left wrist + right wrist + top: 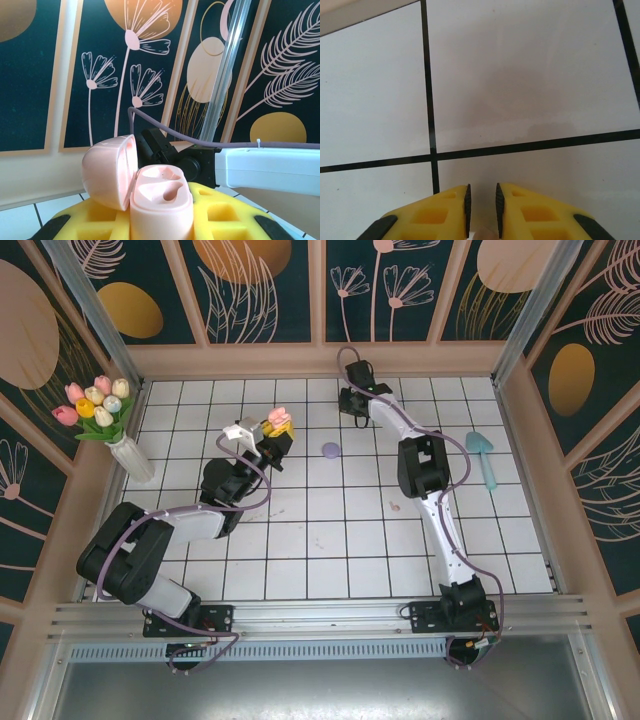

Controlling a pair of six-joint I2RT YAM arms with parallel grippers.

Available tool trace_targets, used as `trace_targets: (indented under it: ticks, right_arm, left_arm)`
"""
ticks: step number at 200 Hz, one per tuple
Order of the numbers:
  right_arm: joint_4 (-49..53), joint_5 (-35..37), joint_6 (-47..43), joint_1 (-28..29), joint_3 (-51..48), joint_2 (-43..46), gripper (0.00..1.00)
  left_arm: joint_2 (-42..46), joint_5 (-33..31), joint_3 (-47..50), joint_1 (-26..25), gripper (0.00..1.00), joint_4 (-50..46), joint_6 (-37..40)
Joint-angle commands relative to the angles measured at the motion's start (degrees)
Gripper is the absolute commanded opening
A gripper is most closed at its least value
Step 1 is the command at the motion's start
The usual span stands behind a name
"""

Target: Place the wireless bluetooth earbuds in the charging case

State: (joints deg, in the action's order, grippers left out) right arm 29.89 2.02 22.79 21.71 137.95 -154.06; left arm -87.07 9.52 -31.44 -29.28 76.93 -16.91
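Note:
My left gripper (161, 227) is shut on the pale pink charging case (161, 200) and holds it upright. Its lid (107, 170) is swung open to the left and both sockets look empty. From above, the case (279, 418) sits over the left gripper (272, 440), left of centre. My right gripper (352, 410) is at the far side of the table, pointing down at the tiles. Its jaws stand a narrow gap apart, and a pale pink earbud (487, 235) peeks out between the pads at the lower edge. Another small pink earbud (394, 506) lies on a tile beside the right arm.
A round purple piece (331, 450) lies on the tiles between the two grippers. A teal scoop-like object (483, 455) rests at the right. A white vase of tulips (132, 458) stands at the left. Walls close the table at back and sides.

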Motion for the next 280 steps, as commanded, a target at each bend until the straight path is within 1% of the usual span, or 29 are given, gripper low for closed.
trace_targets:
  ticks: [1,26,54,95,167,173,207,236,260,269,280]
  right_arm:
    - [10.0,2.5,-2.1,1.7,-0.8,-1.8,0.21]
    - [9.5,4.7,-2.8,2.9,-5.4,0.6,0.19]
    - [6.9,5.2,-1.9,3.7,-13.8,5.0,0.17]
    - [1.1,4.5,-0.2,5.0,-28.8,13.3,0.16]
    - [-6.7,4.8,2.5,9.3,-56.3,30.1,0.15]
    - [-7.2,4.8,2.8,10.9,-58.9,31.6,0.15]
    - [-9.2,5.0,6.5,15.5,-71.2,40.2,0.14]
    - [-9.1,4.2,10.6,19.7,-78.1,47.7,0.14]
    - [-7.2,5.4,14.3,21.9,-81.7,54.3,0.17]
    - [-6.7,5.7,16.1,22.0,-83.0,57.1,0.21]
    - [-6.6,5.7,18.3,21.7,-84.1,59.9,0.29]
  left_arm:
    - [0.8,-0.9,0.1,-0.2,0.0,2.9,-1.5]
    - [1.3,-0.9,0.1,-0.2,0.0,2.6,-1.9]
    - [2.3,-0.8,0.1,-0.2,0.0,1.7,-2.0]
    - [4.3,-1.0,0.9,-0.3,0.0,0.8,-1.8]
    - [6.5,-1.0,1.5,-0.3,0.0,0.5,-2.0]
    - [6.6,-1.0,1.5,-0.2,0.0,0.5,-1.9]
    - [6.8,-0.8,1.5,-0.3,0.0,0.7,-2.4]
    - [6.3,-0.8,1.5,-0.3,0.0,1.3,-2.6]
    - [6.0,-0.7,1.6,-0.2,0.0,1.5,-2.3]
    - [6.1,-0.7,1.6,-0.3,0.0,1.4,-2.3]
    - [6.3,-0.7,1.8,-0.3,0.0,1.2,-2.1]
